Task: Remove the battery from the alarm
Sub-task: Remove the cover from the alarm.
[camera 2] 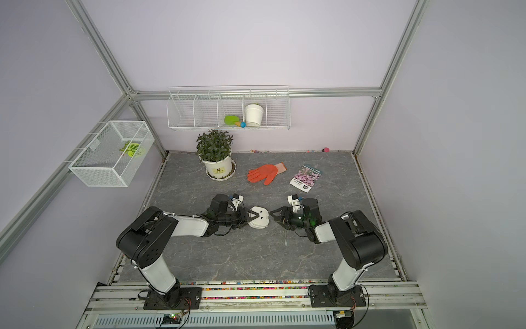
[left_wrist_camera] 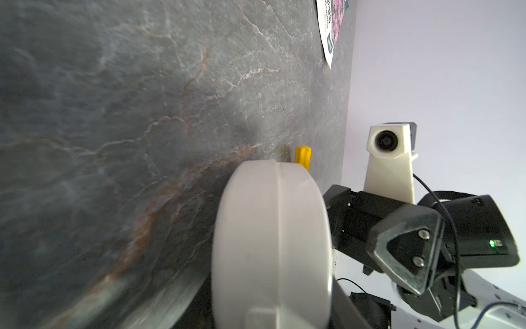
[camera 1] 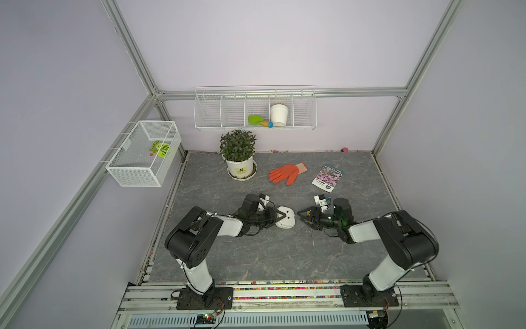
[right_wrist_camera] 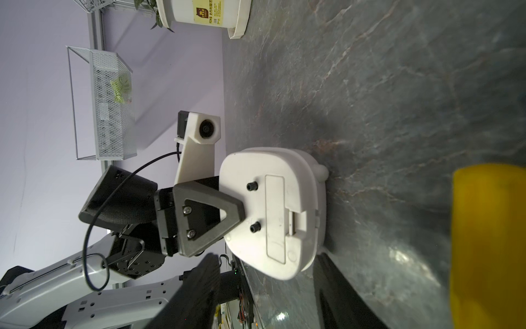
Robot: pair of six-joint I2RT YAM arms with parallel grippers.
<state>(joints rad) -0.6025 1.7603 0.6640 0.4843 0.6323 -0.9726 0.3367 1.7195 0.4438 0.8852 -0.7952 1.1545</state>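
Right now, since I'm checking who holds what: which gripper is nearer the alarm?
Left. The left gripper clamps the alarm by its edge; the right gripper is open, apart from it, facing its back.

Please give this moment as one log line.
left claw: holds alarm | right claw: open, facing its back | battery: unseen

Grey veined tabletop (camera 1: 256, 256) — the back zone carries a potted plant (camera 1: 240, 171) on a saucer, an orange glove (camera 1: 284, 173) and a seed packet (camera 1: 327, 177). Centre zone — the alarm (camera 1: 286, 219) stands on edge; a yellow-handled screwdriver (camera 1: 312, 237) lies near it, to its right.
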